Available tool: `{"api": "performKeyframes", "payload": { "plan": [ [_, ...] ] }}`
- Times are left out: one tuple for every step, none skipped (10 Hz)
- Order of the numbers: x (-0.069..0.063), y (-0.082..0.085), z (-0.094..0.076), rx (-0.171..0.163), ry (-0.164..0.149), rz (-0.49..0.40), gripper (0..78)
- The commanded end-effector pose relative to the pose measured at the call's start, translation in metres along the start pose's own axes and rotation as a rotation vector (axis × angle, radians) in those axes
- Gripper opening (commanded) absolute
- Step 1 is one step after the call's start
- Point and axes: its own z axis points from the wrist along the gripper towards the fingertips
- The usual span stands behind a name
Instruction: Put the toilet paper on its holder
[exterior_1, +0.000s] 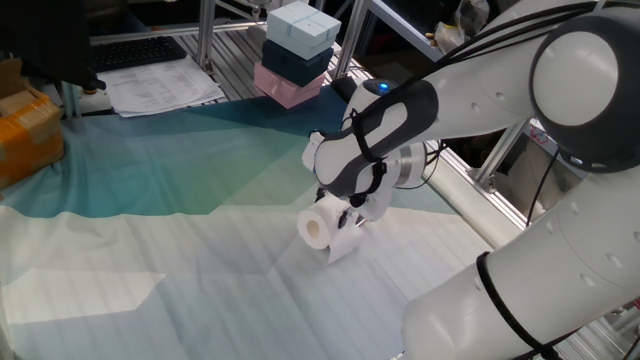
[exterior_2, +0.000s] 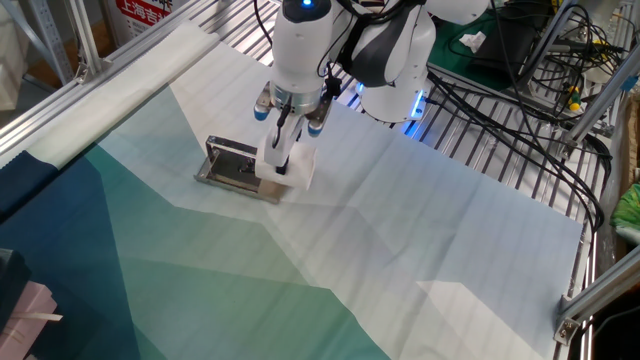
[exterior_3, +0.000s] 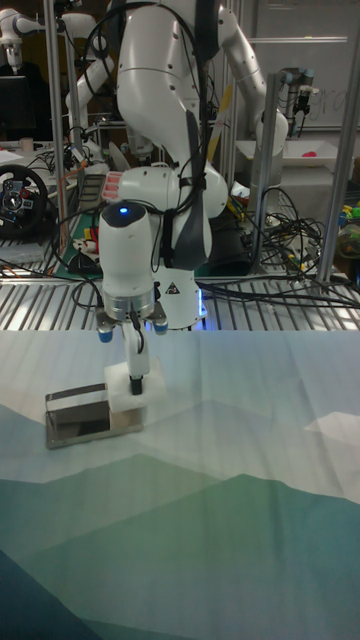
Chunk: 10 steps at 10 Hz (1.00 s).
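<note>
Now toilet paper (exterior_1: 322, 228) clamped between jaws, beside holder (exterior_2: 232, 166).

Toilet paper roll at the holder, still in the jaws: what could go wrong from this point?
1. The toilet paper is held right beside the holder, and no view shows the wire bar entering the core; it may miss and push the fixture.
2. The holder looks loose on the cloth, so contact could slide it.
3. A loose flap of paper hangs under the roll and could catch when the gripper releases.
</note>
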Motion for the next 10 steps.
{"api": "performKeyframes", "payload": {
  "plan": [
    [0.0039, 0.0267, -0.0045, -0.015, 0.024, 0.069, 1.3],
    [0.0039, 0.0267, -0.0045, -0.015, 0.024, 0.069, 1.3],
    [0.0039, 0.0266, -0.0045, -0.015, 0.023, 0.075, 1.3],
    [0.0039, 0.0268, -0.0045, -0.016, 0.019, 0.082, 1.3],
    [0.0039, 0.0268, -0.0045, -0.016, 0.02, 0.085, 1.3],
    [0.0039, 0.0268, -0.0045, -0.016, 0.023, 0.087, 1.3],
    [0.0039, 0.0268, -0.0045, -0.016, 0.023, 0.087, 1.3],
    [0.0039, 0.0268, -0.0043, -0.015, 0.02, 0.081, 1.3],
    [0.0039, 0.0267, -0.0043, -0.014, 0.015, 0.089, 1.3],
    [0.0039, 0.0267, -0.0042, -0.014, 0.018, 0.085, 1.3]
  ]
}}
